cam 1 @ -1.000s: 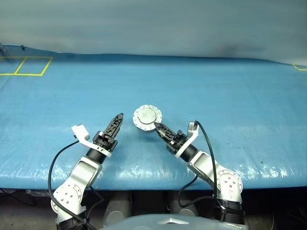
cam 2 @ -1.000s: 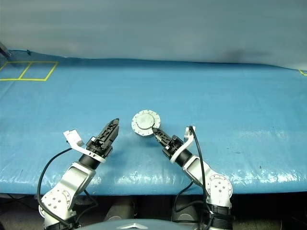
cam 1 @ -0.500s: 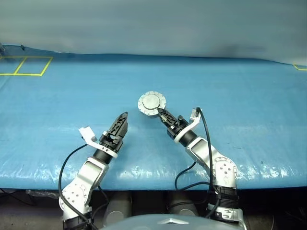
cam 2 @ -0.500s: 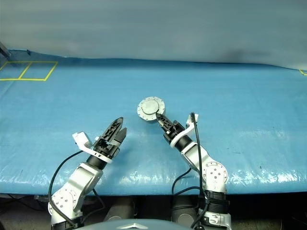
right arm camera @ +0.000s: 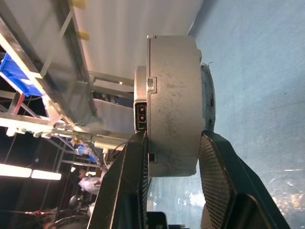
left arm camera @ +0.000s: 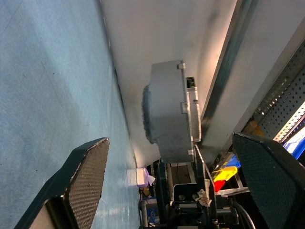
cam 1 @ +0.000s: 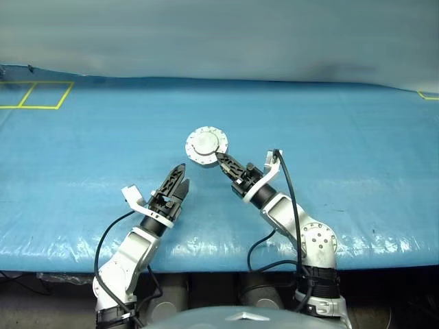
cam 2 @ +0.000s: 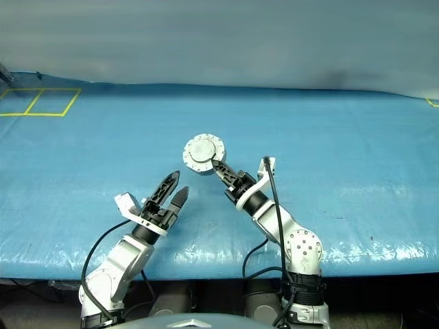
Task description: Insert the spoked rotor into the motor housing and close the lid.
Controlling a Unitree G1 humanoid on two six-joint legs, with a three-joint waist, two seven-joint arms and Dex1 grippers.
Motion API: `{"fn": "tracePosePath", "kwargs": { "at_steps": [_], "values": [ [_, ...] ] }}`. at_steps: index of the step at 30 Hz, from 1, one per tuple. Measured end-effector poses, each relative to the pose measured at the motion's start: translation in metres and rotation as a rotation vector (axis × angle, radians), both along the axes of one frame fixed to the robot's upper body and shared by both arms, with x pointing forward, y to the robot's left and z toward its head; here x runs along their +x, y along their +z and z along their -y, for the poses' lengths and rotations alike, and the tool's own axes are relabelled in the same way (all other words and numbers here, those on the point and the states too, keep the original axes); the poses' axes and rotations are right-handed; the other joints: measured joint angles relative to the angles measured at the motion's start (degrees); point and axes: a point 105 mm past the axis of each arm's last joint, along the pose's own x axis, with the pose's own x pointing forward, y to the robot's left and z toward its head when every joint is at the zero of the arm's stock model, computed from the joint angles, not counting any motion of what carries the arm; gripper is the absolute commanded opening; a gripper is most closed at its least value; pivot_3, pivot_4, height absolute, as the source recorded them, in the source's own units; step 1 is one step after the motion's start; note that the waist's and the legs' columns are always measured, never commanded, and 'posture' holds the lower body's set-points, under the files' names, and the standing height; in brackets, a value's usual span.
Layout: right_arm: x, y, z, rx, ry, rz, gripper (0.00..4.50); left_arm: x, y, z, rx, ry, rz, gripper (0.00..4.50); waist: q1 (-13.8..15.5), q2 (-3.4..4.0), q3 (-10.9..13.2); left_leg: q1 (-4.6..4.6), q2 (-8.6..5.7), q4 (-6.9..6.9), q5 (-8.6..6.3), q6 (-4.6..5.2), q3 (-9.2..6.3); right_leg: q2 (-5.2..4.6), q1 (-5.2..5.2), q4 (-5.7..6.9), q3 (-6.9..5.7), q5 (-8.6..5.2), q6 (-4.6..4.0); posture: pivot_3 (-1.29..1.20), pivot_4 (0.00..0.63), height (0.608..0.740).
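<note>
My right gripper (cam 1: 221, 159) is shut on the edge of the motor housing (cam 1: 206, 146), holding it flat above the blue table (cam 1: 329, 137). The housing is a round silver unit whose flat grey face, ringed with small bolts, is turned toward my head camera. In the right wrist view its thick rim (right arm camera: 174, 109) sits clamped between my two fingers (right arm camera: 217, 181). The lid lies closed against the housing, and no windings show. The spoked rotor is hidden. My left gripper (cam 1: 180, 179) stands open and empty just left of and below the housing (left arm camera: 171, 114), not touching it.
Blue sheeting covers the whole table. Yellow tape squares (cam 1: 38, 94) mark its far left corner, and a bit of yellow tape (cam 1: 429, 96) lies at the far right. A grey wall rises behind the table. The table's front edge (cam 1: 219, 250) runs just under my arms.
My right gripper has risen and carried the housing up and slightly left. My left gripper has moved right toward it and rolled, so both open fingers now show.
</note>
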Motion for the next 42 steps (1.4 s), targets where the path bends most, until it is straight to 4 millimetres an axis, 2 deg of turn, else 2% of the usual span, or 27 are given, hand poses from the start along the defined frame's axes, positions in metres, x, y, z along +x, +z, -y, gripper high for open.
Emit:
{"fn": "tracePosePath", "kwargs": {
  "at_steps": [6,16,19,23,27,31,37,39,42],
  "values": [
    [-0.021,-0.013,-0.018,0.006,0.074,-0.063,1.16,0.003,0.005,0.004,-0.016,-0.015,0.052,4.47,0.0,0.00,0.0,0.00,0.01,0.00,0.00,0.00,0.00,0.00,-0.01,0.00,0.01,-0.01,-0.02,0.00,0.150,0.740],
    [-0.036,-0.020,-0.027,-0.001,0.122,-0.098,1.16,0.005,0.006,0.005,-0.020,-0.010,0.062,4.47,0.0,0.00,0.0,-0.04,0.01,-0.01,-0.01,0.00,-0.02,0.00,-0.04,-0.01,0.00,-0.02,-0.02,0.00,0.150,0.740],
    [-0.039,-0.021,-0.027,0.006,0.126,-0.103,1.16,0.006,0.005,0.005,-0.018,-0.011,0.048,3.91,0.0,0.00,0.0,-0.03,0.01,0.00,-0.01,0.00,-0.02,0.00,-0.04,-0.01,0.00,-0.02,-0.01,0.00,0.150,0.740],
    [-0.038,-0.022,-0.026,0.000,0.120,-0.105,1.16,0.006,0.006,0.005,-0.040,-0.011,0.036,2.58,0.0,0.00,0.0,-0.03,0.01,0.00,-0.01,0.00,-0.02,0.00,-0.04,-0.01,0.00,-0.02,-0.01,0.00,0.150,0.740],
    [-0.037,-0.022,-0.025,0.000,0.107,-0.102,1.16,0.005,0.006,0.005,-0.063,-0.011,0.020,2.47,0.0,-0.01,0.0,-0.06,0.01,-0.01,-0.01,0.01,-0.03,0.00,-0.07,-0.02,0.00,-0.02,-0.02,0.00,0.150,0.740],
    [-0.035,-0.022,-0.022,0.003,0.090,-0.086,2.49,0.006,0.005,0.005,-0.056,-0.001,0.001,2.47,0.1,-0.01,0.0,-0.06,0.00,0.00,-0.01,0.01,-0.02,-0.01,-0.04,-0.04,0.00,-0.02,-0.01,0.00,0.150,0.740],
    [-0.033,-0.025,-0.001,-0.202,0.044,0.061,4.46,0.016,-0.009,-0.003,0.023,0.064,-0.092,2.47,0.2,-0.03,0.0,-0.06,0.01,0.02,-0.01,0.00,-0.03,0.01,-0.04,-0.02,-0.02,-0.01,-0.01,0.00,0.150,0.740],
    [-0.033,-0.025,0.005,-0.316,0.022,0.152,4.50,0.028,-0.010,-0.009,0.040,0.093,-0.105,2.47,0.5,-0.07,0.0,-0.05,0.01,0.05,0.00,0.00,-0.03,0.03,-0.02,-0.01,-0.04,-0.01,0.00,0.00,0.150,0.740],
    [-0.034,-0.026,0.015,-0.397,-0.057,0.250,4.50,0.047,-0.009,-0.020,0.078,0.138,-0.105,2.47,0.7,-0.07,0.0,-0.05,0.00,0.04,0.00,0.00,-0.03,0.04,-0.01,-0.02,-0.04,0.00,0.02,0.00,0.150,0.740]
  ]
}}
